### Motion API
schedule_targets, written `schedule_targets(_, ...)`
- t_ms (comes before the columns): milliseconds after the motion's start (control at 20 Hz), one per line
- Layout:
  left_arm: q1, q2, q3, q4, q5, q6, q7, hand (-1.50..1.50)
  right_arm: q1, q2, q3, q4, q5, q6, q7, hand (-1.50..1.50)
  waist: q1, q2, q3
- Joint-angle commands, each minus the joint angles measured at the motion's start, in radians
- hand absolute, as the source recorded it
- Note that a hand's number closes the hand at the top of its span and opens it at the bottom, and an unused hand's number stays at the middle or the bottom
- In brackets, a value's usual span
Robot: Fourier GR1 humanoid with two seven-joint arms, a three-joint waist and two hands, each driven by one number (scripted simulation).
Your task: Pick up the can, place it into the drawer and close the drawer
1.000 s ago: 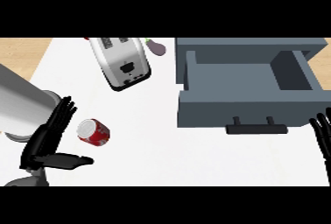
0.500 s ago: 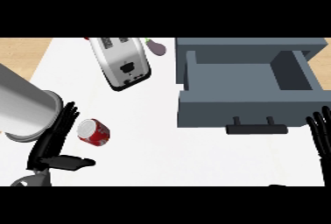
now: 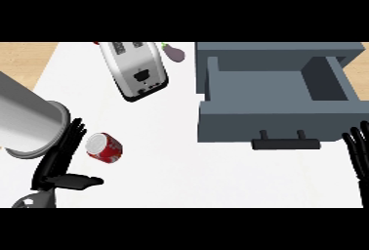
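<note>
Our left hand [image 3: 61,166] open beside can [image 3: 105,148], holding nothing; we risk knocking can rolling; right hand [image 3: 358,155] open, resting.

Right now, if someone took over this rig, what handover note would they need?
Left hand: open, fingers straight beside the can, thumb spread below it; not gripping yet.
Right hand: open, resting at the right edge, near the drawer's front corner.
Can: standing on the counter, left of the drawer, between hand and open space.
Drawer: pulled open, nothing visible inside, handle facing the robot.
Done: nothing placed so far.
Left: grasp the can, carry it into the drawer, push the drawer shut.
</note>
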Motion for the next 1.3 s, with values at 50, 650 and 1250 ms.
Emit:
schedule_targets(50, -0.019, -0.016, -0.015, 0.066, -0.008, 0.018, -0.027, -1.50, 0.018, 0.000, -0.026, -0.008, -0.026, 0.025, -0.009, -1.50, 0.000, 0.000, 0.000)
schedule_targets(650, -0.086, -0.008, -0.008, 0.172, 0.001, 0.043, -0.071, -1.50, 0.007, -0.001, -0.035, -0.093, -0.057, 0.013, 0.075, -1.50, 0.000, 0.000, 0.000)
schedule_targets(1250, -0.227, -0.049, -0.034, 0.280, -0.016, 0.109, -0.067, -1.50, -0.022, -0.033, -0.109, -0.035, -0.108, 0.050, 0.044, -1.50, -0.003, 0.000, 0.000)
